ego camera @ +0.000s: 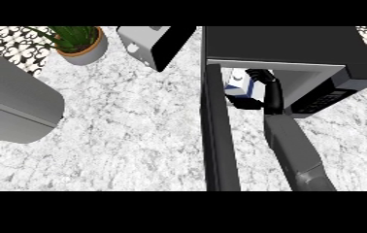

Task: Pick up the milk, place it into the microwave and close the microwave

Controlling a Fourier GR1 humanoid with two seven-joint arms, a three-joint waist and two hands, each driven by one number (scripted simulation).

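Head view looks steeply down on a white and grey marbled table (136,130) that fills most of the scene. At the far right sits a dark microwave (287,45) with its door (219,130) swung open, the door standing edge-on and running from the oven's left corner toward the near edge. A grey rounded appliance (25,106) lies at the left edge. A grey forearm (297,154) comes in from the near right and reaches up into the microwave's opening. Farther off, near the middle, a silver toaster (147,45) stands tilted, and to its left a green plant in a grey pot (80,42) stands on the table. Just inside the oven's mouth, at its left side beside the door hinge, the white and blue milk carton (237,80) stands upright. The black right hand (259,89) is curled round the carton, fingers over its far right side and thumb under its near edge. No left hand shows.
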